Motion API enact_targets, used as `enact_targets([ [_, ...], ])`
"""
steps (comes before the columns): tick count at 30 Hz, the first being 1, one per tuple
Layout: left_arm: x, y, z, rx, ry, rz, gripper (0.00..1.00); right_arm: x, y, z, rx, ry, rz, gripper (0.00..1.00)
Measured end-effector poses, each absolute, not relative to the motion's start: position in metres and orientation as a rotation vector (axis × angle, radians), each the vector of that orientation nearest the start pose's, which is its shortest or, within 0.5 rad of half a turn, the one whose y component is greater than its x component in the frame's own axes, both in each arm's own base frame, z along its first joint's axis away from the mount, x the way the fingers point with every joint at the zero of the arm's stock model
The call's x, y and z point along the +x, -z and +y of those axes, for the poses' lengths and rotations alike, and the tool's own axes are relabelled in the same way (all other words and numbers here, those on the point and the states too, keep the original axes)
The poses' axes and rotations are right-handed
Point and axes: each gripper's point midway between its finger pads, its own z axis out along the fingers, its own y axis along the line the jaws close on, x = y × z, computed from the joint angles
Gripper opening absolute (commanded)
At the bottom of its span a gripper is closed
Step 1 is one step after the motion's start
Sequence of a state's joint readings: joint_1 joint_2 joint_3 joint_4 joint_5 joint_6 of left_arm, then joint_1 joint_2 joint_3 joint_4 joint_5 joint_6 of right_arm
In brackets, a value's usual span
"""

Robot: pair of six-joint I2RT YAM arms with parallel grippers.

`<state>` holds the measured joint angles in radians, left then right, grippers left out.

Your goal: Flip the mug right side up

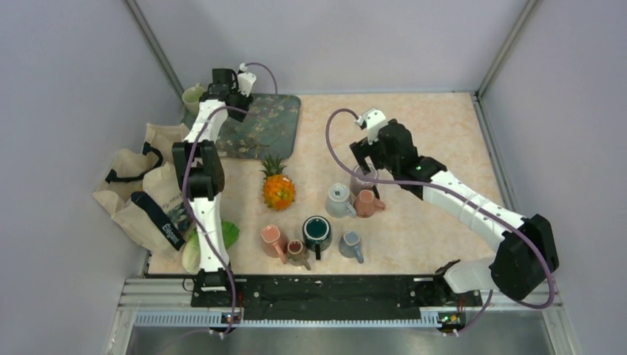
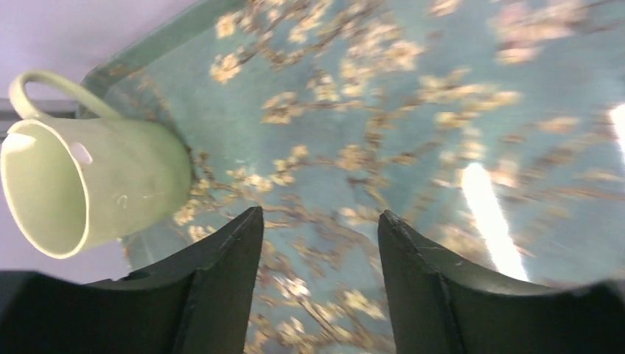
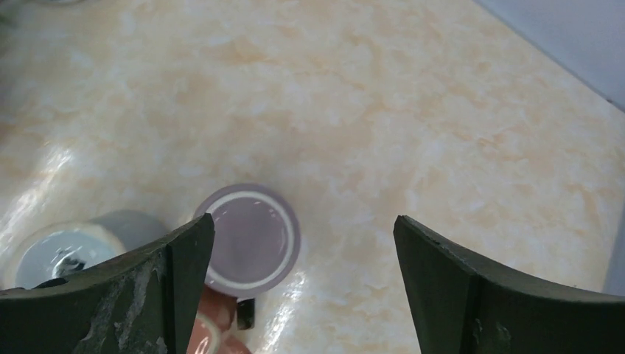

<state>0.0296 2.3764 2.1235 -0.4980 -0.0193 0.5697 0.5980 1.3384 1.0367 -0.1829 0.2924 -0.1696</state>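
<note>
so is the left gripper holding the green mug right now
No, the left gripper is open over the floral tray with nothing between its fingers, and the green mug sits apart beside it.

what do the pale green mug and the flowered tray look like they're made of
Pale green mug: likely glazed ceramic, smooth, soft sheen, thick rim. Flowered tray: glossy printed surface with bright light streaks, perhaps plastic or coated metal; can't tell which.

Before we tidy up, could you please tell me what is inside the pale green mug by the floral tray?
Nothing shows inside the green mug: only its bare, pale inner wall is visible. Its bottom is hidden at this angle.
</note>
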Motion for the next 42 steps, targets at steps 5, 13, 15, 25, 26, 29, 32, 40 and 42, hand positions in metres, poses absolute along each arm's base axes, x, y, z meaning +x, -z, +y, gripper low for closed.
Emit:
enact_targets([
  [5,0.581,-0.162,-0.011,0.587,0.009,2.225,0.70,0.332,-0.190,0.213,-0.810,-0.198,1.977,0.89],
  [13,0.487,-0.206,-0.055,0.557,0.337,2.243,0.70,0.274,-0.137,0.261,-1.181,-0.302,2.020,0.66],
  [15,0.468,-0.199,-0.059,0.548,0.381,2.274,0.70,0.261,-0.118,0.265,-1.245,-0.272,2.064,0.62],
  [25,0.424,-0.160,-0.064,0.503,0.469,2.407,0.69,0.242,-0.097,0.255,-1.134,-0.192,2.166,0.53],
  [26,0.423,-0.159,-0.064,0.498,0.475,2.411,0.69,0.242,-0.095,0.255,-1.113,-0.190,2.176,0.55],
  [29,0.423,-0.160,-0.066,0.487,0.491,2.410,0.69,0.244,-0.093,0.253,-1.053,-0.182,2.199,0.57],
  [32,0.423,-0.160,-0.067,0.482,0.498,2.410,0.69,0.245,-0.090,0.254,-0.993,-0.198,2.212,0.53],
  [40,0.422,-0.159,-0.069,0.456,0.514,2.417,0.68,0.242,-0.069,0.254,-0.938,-0.220,2.238,0.51],
  [42,0.422,-0.159,-0.069,0.455,0.517,2.417,0.68,0.243,-0.062,0.254,-0.938,-0.216,2.243,0.48],
])
